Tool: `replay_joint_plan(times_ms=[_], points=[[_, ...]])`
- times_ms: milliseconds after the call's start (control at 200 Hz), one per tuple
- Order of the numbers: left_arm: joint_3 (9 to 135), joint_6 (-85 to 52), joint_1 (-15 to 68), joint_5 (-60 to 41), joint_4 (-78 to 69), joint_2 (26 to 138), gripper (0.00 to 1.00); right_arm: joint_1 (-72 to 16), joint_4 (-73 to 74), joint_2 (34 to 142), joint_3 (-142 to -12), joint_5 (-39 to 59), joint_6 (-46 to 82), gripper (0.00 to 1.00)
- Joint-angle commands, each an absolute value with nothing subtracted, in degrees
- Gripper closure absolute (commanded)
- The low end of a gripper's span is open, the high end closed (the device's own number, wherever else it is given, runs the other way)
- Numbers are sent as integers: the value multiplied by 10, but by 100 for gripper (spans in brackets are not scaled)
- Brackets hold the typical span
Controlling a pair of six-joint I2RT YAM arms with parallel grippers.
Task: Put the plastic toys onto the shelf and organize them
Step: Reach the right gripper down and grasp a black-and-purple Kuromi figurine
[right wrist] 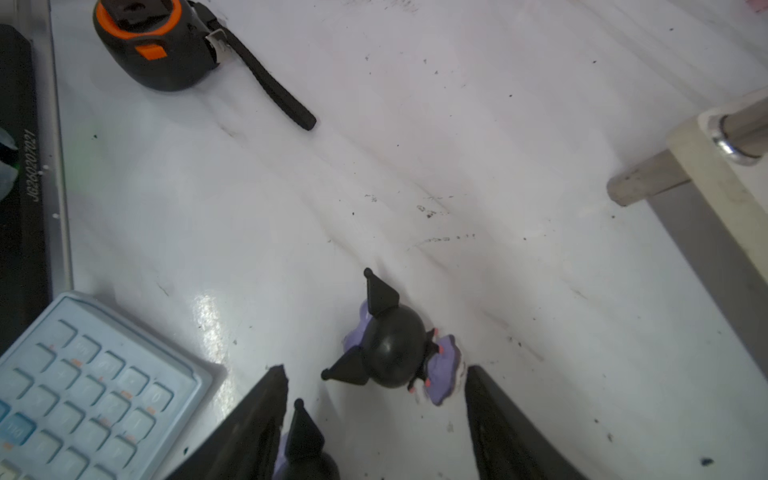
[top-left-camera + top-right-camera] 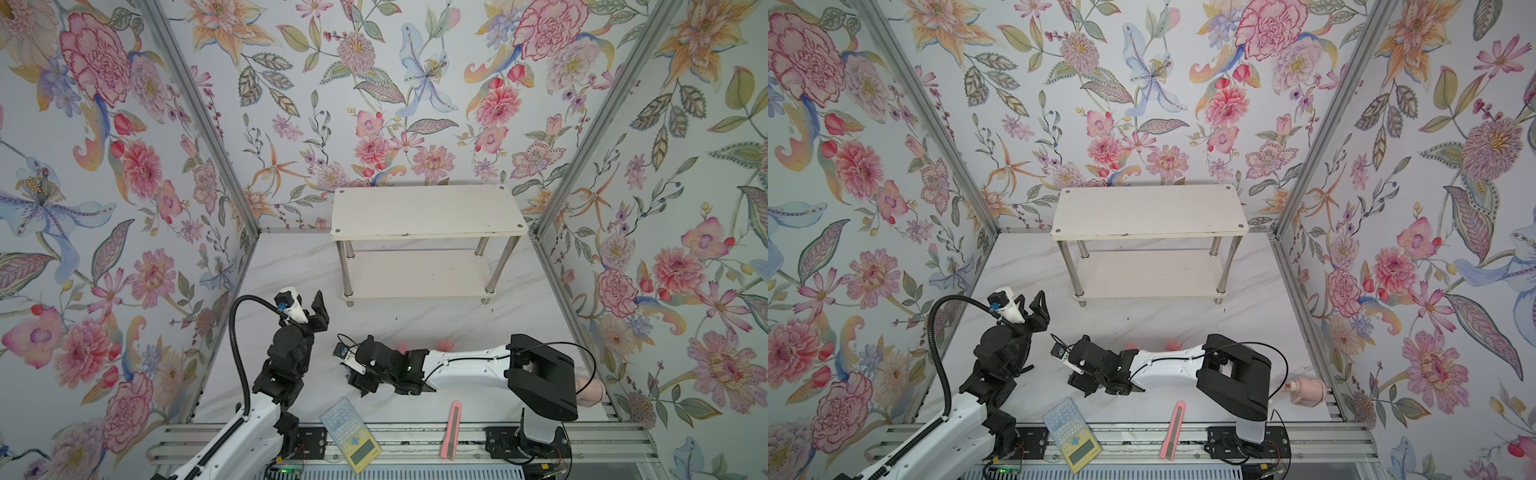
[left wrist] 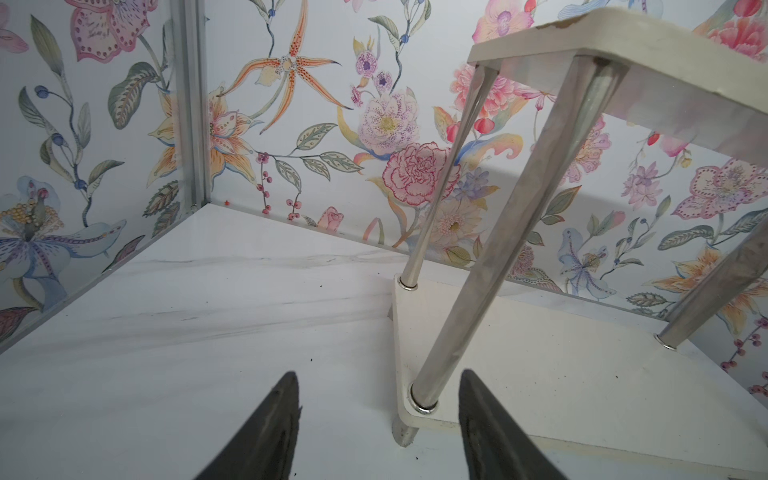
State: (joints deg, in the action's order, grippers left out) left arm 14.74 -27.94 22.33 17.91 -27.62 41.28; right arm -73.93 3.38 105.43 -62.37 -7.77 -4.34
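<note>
the shelf (image 2: 428, 212) stands at the back of the white marbled table (image 2: 415, 324), its long side along the flowered back wall (image 2: 374, 104), two white boards joined by four shiny legs; the left gripper (image 3: 379, 376) hangs above the table just left of and in front of the shelf's front left leg, pointing toward the shelf, its jaws apart and holding nothing; the right arm reaches across the middle of the table, and the right gripper (image 1: 377, 370) points down at the surface with its jaws wide apart, gripping nothing; in the right wrist view a black-and-purple figure (image 1: 390, 349) with pointed ears sits on the table right at the fingertips, its near part in the gap between them, its purple side very close to one finger, though whether they touch i cannot tell; a second figure (image 1: 305, 444) of the same kind sits deeper between the jaws, close against the other finger, only an ear and the top of its head showing; in both top views a pink pig (image 2: 1173, 344) lies on the table just behind the right forearm, between the arm and the shelf, and a second pink toy (image 2: 1131, 345) shows beside it, half hidden by the arm and too blurred to name; the calculator (image 2: 351, 436) lies tilted at the front edge of the table, near the figures; the pink utility knife (image 2: 451, 430) lies to its right at the same edge; a black and orange tape measure (image 1: 149, 45) rests on the table beyond the calculator in the right wrist view; a larger pink thing (image 2: 1308, 390) lies at the far right edge.
</note>
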Motion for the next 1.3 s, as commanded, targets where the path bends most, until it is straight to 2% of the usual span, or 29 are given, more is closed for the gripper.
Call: replay_joint_plan(times_ms=[0,255,500,736,1046,1296], points=[[153,-295,209,242,-236,421,38,-740,44,1077,-640,-60,-67,31],[152,-327,156,214,-229,446,37,-730,47,1123,-660,-41,-74,33],[156,-328,146,193,-242,472,36,-708,60,1150,-665,-25,-61,37],[156,-331,142,181,-254,490,35,-686,60,1170,-679,-18,-51,45],[161,-331,139,174,-263,501,34,-666,63,1168,-673,-8,-42,63],[155,-330,137,145,-290,512,34,-634,110,1140,-645,65,-12,78]])
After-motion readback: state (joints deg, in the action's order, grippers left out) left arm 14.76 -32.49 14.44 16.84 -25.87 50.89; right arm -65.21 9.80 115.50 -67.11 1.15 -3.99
